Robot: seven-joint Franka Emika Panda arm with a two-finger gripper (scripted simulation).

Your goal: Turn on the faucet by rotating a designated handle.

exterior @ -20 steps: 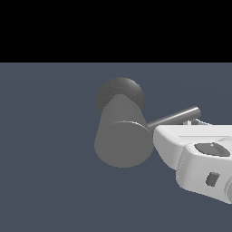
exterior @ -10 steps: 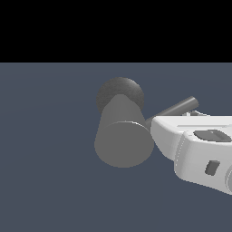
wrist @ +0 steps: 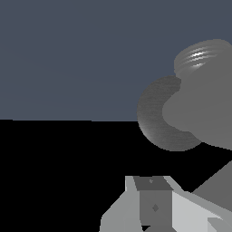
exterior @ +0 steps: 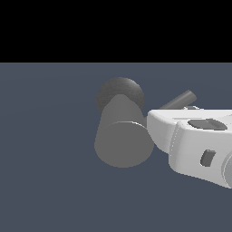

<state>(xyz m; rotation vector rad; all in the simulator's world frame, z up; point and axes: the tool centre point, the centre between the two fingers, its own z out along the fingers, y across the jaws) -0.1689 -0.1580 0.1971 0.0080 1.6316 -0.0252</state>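
The faucet [exterior: 123, 138] is a thick matte grey cylinder with its flat round end toward the exterior camera. It rises from a darker round base [exterior: 118, 92]. The handle [exterior: 179, 100], a thin grey rod, slants up toward the exterior view's right from behind the cylinder. My white gripper [exterior: 159, 118] comes in from the right and covers the rod's lower part, its body right beside the cylinder. Its fingertips are hidden there. The wrist view shows one finger [wrist: 153, 203], with the faucet [wrist: 201, 113] and the base [wrist: 156, 124] beyond it. The gap between the fingers does not show.
The faucet stands on a flat dark blue-grey floor [exterior: 45, 149]. Above the floor's far edge everything is black. Nothing else is in view.
My gripper has moved toward the exterior view's left, closer to the cylinder. The handle has swung to a steeper upward slant, and less of it shows.
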